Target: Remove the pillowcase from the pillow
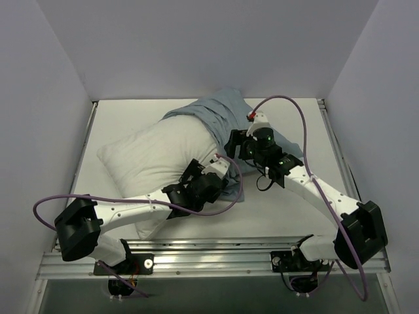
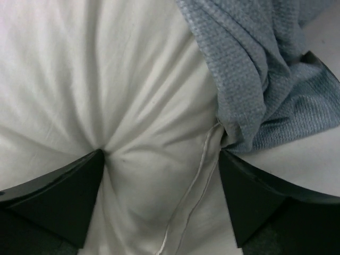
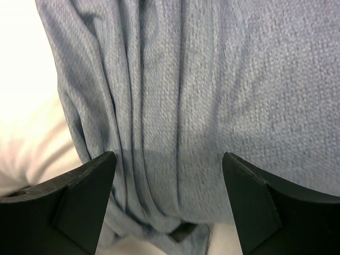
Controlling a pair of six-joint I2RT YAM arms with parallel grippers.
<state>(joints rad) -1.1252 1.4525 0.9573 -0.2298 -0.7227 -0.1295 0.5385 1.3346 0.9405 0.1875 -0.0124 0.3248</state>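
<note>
The job looks well past halfway. Most of the white pillow (image 1: 144,157) lies bare on the bench (image 1: 281,212), running from the near left towards the far right. The blue-grey pillowcase (image 1: 211,116) is bunched over its far right end, with a loose fold trailing down the right side. Judging from that, what is left is to draw the cover off this last end and clear of the cushion.

The left gripper (image 1: 218,165) presses into the bare pillow just beside the cover's edge, its fingers (image 2: 58,199) wide apart and holding nothing. The right gripper (image 1: 234,145) sits over the gathered pillowcase, its fingers (image 3: 79,196) also apart, straddling the folds without clamping them.

By count: one pillow, one pillowcase, two arms.
</note>
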